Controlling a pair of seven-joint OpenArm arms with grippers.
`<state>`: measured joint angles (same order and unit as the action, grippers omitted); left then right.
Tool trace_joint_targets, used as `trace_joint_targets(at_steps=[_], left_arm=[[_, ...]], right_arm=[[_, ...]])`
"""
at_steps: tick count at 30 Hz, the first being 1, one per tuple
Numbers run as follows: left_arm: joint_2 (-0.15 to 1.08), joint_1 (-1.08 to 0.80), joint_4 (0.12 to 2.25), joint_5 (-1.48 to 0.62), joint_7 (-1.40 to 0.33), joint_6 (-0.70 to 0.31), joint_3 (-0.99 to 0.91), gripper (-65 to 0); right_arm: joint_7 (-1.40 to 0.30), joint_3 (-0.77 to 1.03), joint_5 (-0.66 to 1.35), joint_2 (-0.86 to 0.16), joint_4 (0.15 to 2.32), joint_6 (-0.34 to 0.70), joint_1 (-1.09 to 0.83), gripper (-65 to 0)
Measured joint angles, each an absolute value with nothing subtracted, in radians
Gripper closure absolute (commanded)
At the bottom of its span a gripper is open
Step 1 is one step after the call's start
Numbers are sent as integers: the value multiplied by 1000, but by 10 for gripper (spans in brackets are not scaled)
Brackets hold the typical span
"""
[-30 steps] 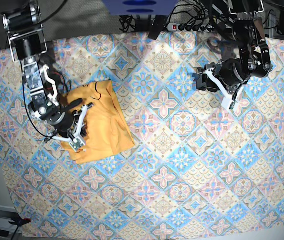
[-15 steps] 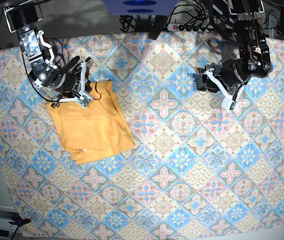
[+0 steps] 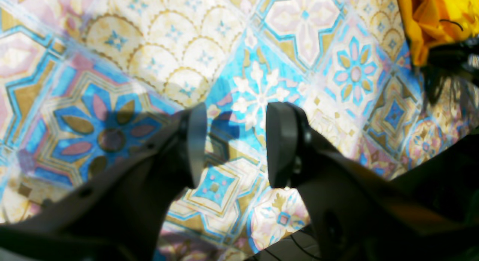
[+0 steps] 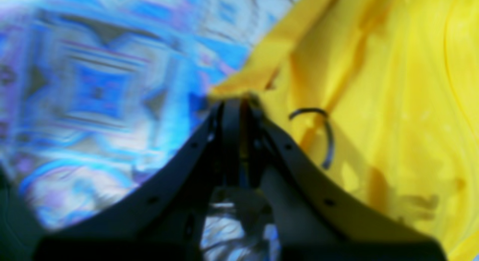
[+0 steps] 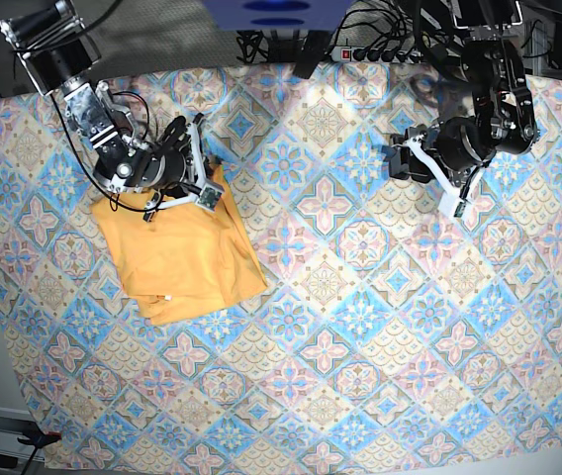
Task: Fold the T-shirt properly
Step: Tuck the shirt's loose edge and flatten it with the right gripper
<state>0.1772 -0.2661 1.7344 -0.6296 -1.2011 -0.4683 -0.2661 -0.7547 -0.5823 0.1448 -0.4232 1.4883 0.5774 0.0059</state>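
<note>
Your tablecloth (image 5: 360,297) covers the whole work surface. The T-shirt (image 5: 182,257) lies folded into a rough rectangle near its left side in the base view. Your right gripper (image 4: 239,104) is pinched closed on the shirt's upper edge. Your left gripper (image 3: 235,145) hangs well apart over bare cloth, jaws parted, holding nothing.

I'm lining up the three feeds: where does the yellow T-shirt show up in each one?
Base: T-shirt left of centre, folded on the tablecloth.
Left wrist: only a corner at the top right.
Right wrist: fills the right half.
Shared landmark: the right pincer, shut on the T-shirt's edge.
</note>
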Motion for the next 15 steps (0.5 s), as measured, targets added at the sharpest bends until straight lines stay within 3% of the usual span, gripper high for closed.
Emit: trace_joint_targets(at_steps=[15], left_arm=[[175, -266, 1734, -630, -1201, -468, -266, -252]], right_arm=[[-684, -582, 156, -343, 1309, 583, 167, -38]])
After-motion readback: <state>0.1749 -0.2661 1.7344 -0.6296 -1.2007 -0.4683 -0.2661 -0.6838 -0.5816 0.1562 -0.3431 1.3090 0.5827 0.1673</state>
